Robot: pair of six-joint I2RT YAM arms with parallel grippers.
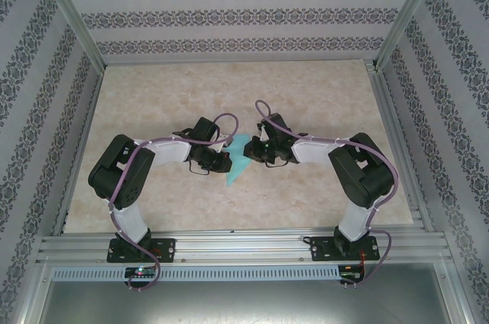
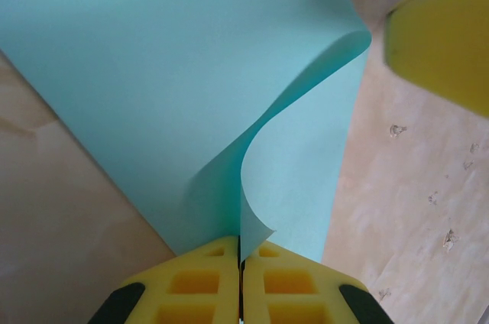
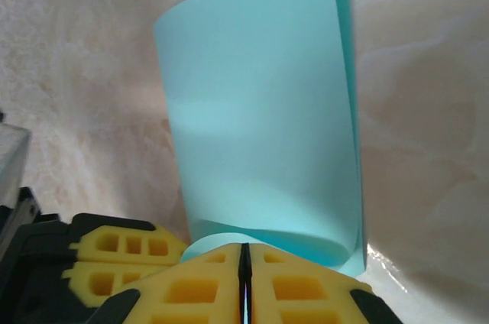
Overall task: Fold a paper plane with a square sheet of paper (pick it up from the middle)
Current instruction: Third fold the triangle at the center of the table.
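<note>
Left jaws pinch my one turquoise sheet (image 1: 238, 160), left arm (image 1: 130, 167) and right arm (image 1: 365, 167) elbowed outward, wrists meeting over the surface (image 1: 229, 87).

- From above, the left gripper (image 1: 226, 161) and right gripper (image 1: 254, 153) hide part of the square sheet of paper (image 1: 237, 168); its creases are too small to tell.
- Right wrist view: yellow fingers (image 3: 298, 286) hide its lower edge.

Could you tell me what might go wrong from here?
The left end effector pinches the sheet at a curled edge, which may slip free. The right end effector moves beside the same thin sheet, so catching it could tear it. It bows, so a crease may land crooked.
</note>
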